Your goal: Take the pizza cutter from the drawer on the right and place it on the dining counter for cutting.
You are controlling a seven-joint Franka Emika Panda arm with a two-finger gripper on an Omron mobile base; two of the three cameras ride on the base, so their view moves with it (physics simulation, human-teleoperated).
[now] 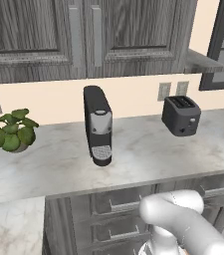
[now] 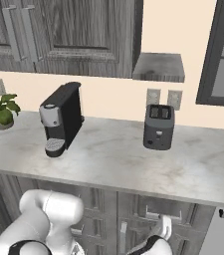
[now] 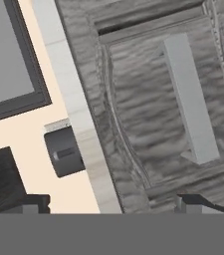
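Two dark fingertips (image 3: pixel 34 204) of mine stand wide apart before a closed grey wood-grain drawer front (image 3: pixel 163 104), its silver bar handle (image 3: pixel 190 99) shown close by my hand camera.

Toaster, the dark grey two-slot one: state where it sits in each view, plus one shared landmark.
Left base view: dark grey two-slot toaster, right of centre on the pale marble worktop.
Right base view: just right of centre.
Hand view: left of centre, rolled sideways.
Shared landmark: the dark window frame beside it.
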